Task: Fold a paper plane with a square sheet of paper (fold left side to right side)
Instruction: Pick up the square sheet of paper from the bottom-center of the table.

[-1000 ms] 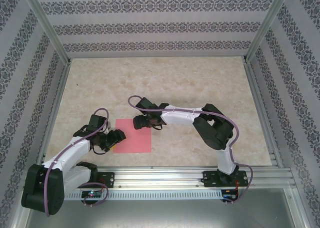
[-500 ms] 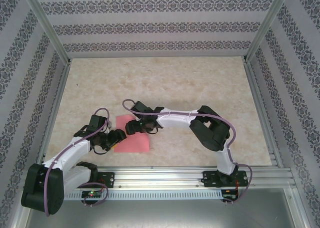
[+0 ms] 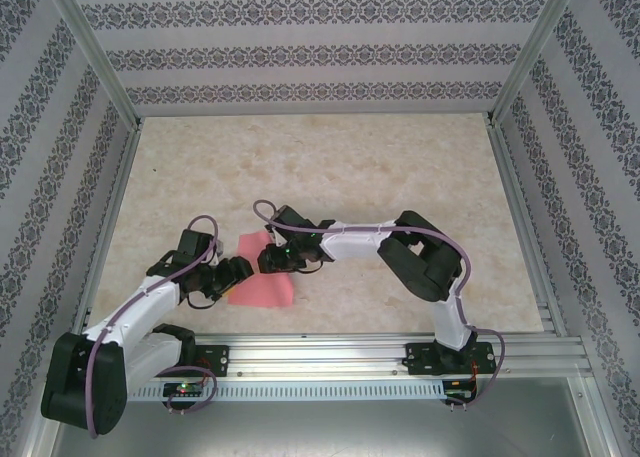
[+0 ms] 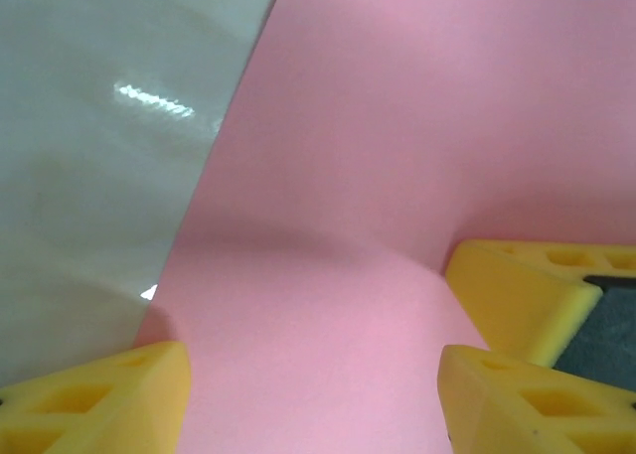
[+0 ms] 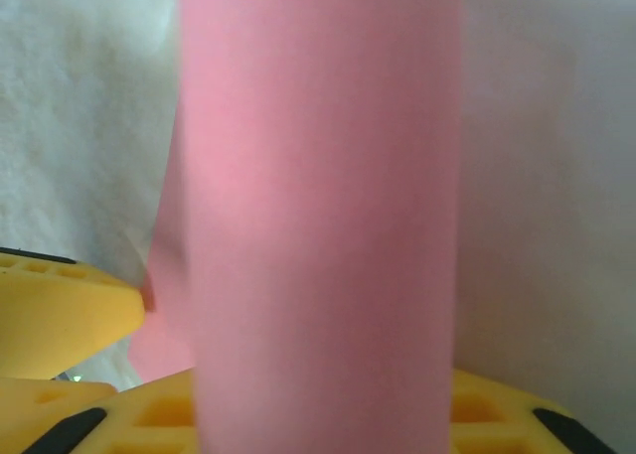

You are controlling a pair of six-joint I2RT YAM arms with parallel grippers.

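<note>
Where lifted, the salmon-pink sheet point(image 3: 262, 285) curves upward.

Desk: I see a beige marbled top point(image 3: 400, 167).
Walls: striped, patterned paper point(image 3: 300, 52) stands beyond the far, left and right edges.
Frame: aluminium posts point(image 3: 90, 52) rise at the far corners.
Rail: metal track point(image 3: 330, 352) runs along the near edge.

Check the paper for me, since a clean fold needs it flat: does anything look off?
Yes: the sheet of paper isn't flat. Its right side curls up at the right gripper, bowing the sheet, likely just the fold starting.
</note>
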